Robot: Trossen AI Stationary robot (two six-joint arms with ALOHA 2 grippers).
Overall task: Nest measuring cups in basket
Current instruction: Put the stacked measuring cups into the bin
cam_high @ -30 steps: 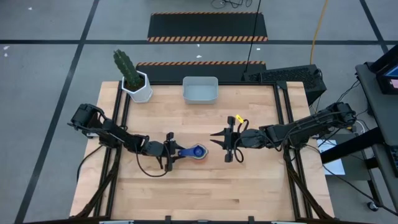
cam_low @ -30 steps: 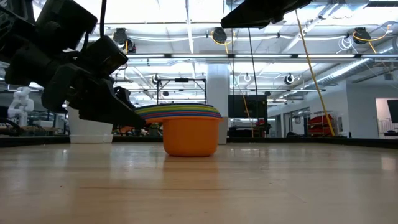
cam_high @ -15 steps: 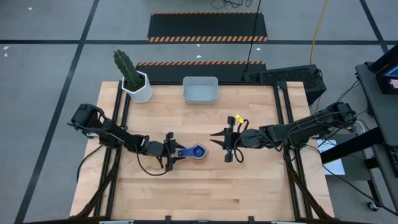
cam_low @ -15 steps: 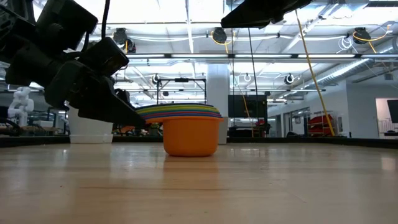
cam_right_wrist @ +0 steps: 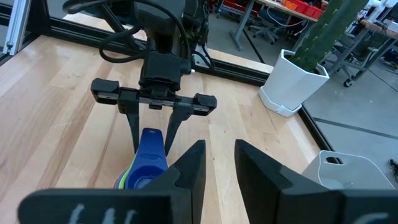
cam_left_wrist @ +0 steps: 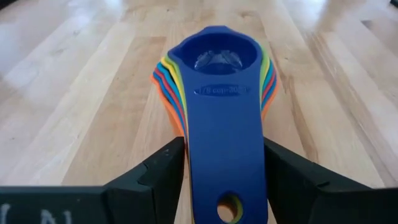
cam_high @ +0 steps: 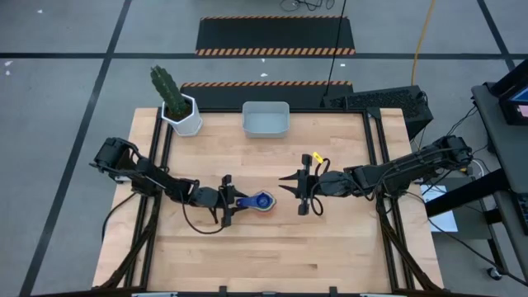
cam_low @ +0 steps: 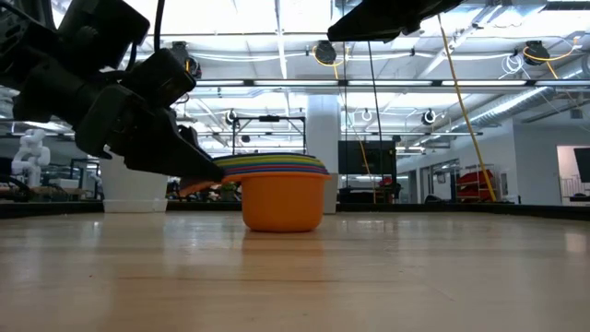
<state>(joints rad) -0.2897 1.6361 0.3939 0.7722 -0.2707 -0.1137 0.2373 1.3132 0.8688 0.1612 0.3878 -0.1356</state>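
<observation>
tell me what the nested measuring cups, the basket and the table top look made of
Measuring cups: likely moulded plastic, going by the bright solid colours, the raised lettering on the blue handle and a soft sheen in the bowl.
Basket: probably plastic, pale grey-blue, matte, with rounded corners.
Table top: wood, light planks with visible grain and seams, and a low sheen.

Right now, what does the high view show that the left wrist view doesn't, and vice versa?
Only the high view: the basket at the table's far edge, holding no cups, the cactus pot, and the right hand waiting beside the stack. Only the left wrist view: the rainbow of cup rims under the dark blue cup, and lettering on its handle. Both: the nested measuring cups on the wood, handles between the left hand's fingers.
</observation>
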